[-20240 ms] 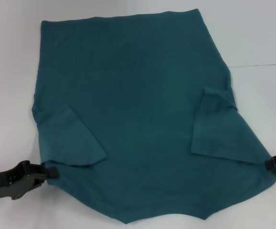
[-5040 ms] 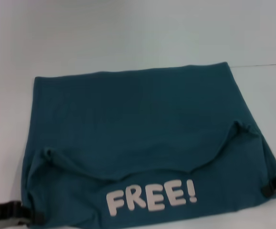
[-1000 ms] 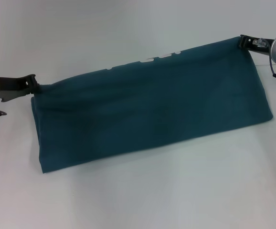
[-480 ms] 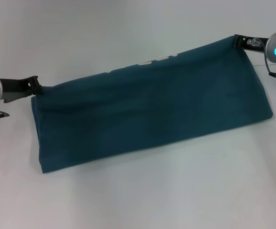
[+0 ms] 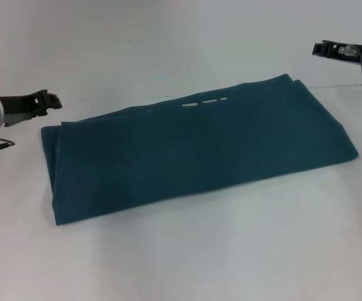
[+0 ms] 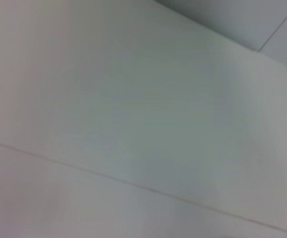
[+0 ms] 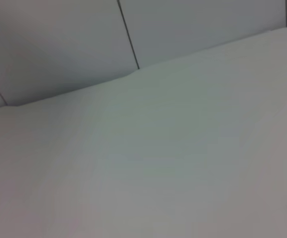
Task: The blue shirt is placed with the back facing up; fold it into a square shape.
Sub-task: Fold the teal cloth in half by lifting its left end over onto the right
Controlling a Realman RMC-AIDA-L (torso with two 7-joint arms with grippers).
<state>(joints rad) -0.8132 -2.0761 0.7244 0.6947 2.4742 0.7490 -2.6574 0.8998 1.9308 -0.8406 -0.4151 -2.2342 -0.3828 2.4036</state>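
Since half a second ago both tools have let go of the far corners. Blue shirt [image 5: 196, 150] lies flat on the bench [image 5: 181, 251], a long folded band. Left tool [image 5: 51, 100] and right tool [image 5: 319, 47] hover clear, empty; finger opening cannot be told.

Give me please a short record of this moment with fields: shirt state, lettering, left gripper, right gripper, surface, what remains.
shirt state: the blue shirt lies flat, folded into a long band, not yet a square
lettering: only small white bits show at the far edge of the fold
left gripper: the left gripper is apart from the shirt, beside its far left corner, holding nothing
right gripper: the right gripper is apart from the shirt, beyond its far right corner, holding nothing
surface: white table
what remains: probably a fold across the length
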